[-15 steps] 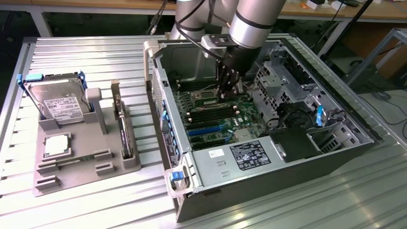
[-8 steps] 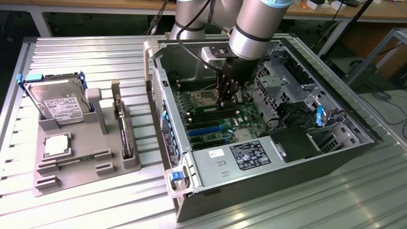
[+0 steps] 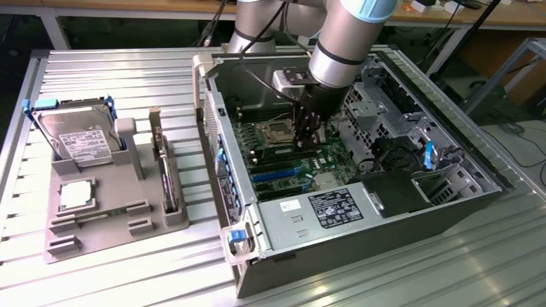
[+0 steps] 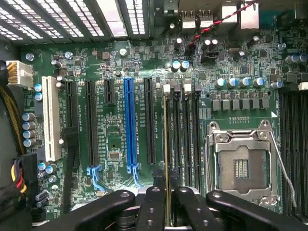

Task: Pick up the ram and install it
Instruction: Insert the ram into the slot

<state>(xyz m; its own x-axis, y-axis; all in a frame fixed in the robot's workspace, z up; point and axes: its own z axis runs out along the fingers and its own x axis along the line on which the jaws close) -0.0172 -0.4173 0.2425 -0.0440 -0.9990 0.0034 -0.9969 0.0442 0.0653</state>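
One ram (image 4: pixel 166 139) between jaws, long axis parallel memory slots (image 4: pixel 185 139).

ram (image 4: pixel 166 144), inside the case (image 3: pixel 358 256): I counted one
hard drive (image 3: pixel 81 142), outside it: one
expansion card (image 3: pixel 167 182): one
processor chip (image 3: pixel 75 194): one

The gripper (image 4: pixel 167 195) looks matt black (socket (image 4: pixel 240 136): shiny metal).

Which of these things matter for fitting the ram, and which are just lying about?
In the job: ram, gripper clamped on it, memory slots, computer case.
Lying about: hard drive, processor chip, expansion card, grey holder.
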